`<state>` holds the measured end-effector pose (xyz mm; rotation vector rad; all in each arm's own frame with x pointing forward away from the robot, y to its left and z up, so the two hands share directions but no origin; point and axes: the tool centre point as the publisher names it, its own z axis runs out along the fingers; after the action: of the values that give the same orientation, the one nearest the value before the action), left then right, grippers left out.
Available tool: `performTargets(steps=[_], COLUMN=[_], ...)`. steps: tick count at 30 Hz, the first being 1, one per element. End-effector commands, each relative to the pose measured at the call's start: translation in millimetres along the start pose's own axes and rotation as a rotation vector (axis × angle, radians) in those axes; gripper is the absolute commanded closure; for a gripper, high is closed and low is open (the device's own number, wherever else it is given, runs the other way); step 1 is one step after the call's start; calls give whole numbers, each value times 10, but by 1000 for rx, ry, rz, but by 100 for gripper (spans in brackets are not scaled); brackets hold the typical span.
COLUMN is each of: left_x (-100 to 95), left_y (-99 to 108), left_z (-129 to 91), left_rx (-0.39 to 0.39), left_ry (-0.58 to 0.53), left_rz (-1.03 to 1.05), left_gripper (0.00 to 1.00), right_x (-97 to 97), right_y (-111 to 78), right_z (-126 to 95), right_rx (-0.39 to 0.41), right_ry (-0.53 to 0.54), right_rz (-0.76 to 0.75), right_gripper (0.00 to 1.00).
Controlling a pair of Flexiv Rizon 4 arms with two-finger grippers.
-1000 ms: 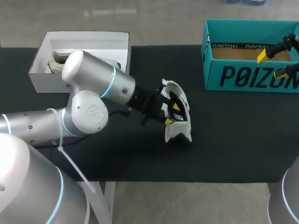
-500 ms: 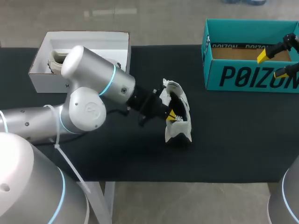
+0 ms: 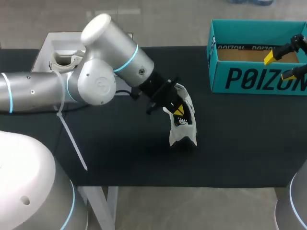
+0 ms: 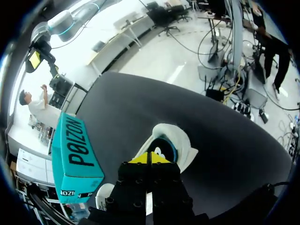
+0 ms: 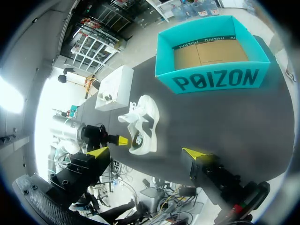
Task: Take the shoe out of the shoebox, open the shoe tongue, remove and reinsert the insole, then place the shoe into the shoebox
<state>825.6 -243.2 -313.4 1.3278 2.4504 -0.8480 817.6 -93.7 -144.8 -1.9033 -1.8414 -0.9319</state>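
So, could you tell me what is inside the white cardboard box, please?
A pale shoe lies in the white cardboard box, only its opening end showing. My left arm covers much of the box's right side, so the rest of the inside is hidden.

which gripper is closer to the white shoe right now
Left. The left gripper is right at the shoe's opening, tips at its mouth. The right gripper is up by the teal box, well away from the shoe.

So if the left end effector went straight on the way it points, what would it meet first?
The white shoe; its opening lies right ahead of the left end effector, though depth is unclear.
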Motion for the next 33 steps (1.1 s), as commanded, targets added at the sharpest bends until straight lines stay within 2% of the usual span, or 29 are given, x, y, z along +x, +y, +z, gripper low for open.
performTargets(steps=[1, 3, 7, 9, 13, 18, 26, 33], left_x=[-73, -68, -65, -48, -52, -53, 160, 336], left_y=[-25, 0, 50, 90, 169, 208, 172, 207], left_z=[-250, -247, -183, -122, -19, 183, 535, 810], left_rx=[-180, -221, -182, -126, -109, -101, -44, -51], left_ry=[495, 492, 450, 454, 437, 362, 399, 422], left_rz=[175, 256, 433, 488, 567, 583, 538, 507], left_gripper=[100, 100, 100, 100, 100, 100, 100, 100], right_x=[2, 2, 2, 2, 2, 2, 2, 2], right_y=[-7, -7, -7, -7, -7, -7, -7, -7], right_z=[1, 1, 1, 1, 1, 1, 1, 1], right_rx=[-1, -1, -1, -1, -1, -1, -1, -1], right_ry=[-4, -4, -4, -4, -4, -4, -4, -4], right_rz=[2, 2, 2, 2, 2, 2, 2, 2], right_gripper=[0, 0, 0, 0, 0, 0, 0, 0])
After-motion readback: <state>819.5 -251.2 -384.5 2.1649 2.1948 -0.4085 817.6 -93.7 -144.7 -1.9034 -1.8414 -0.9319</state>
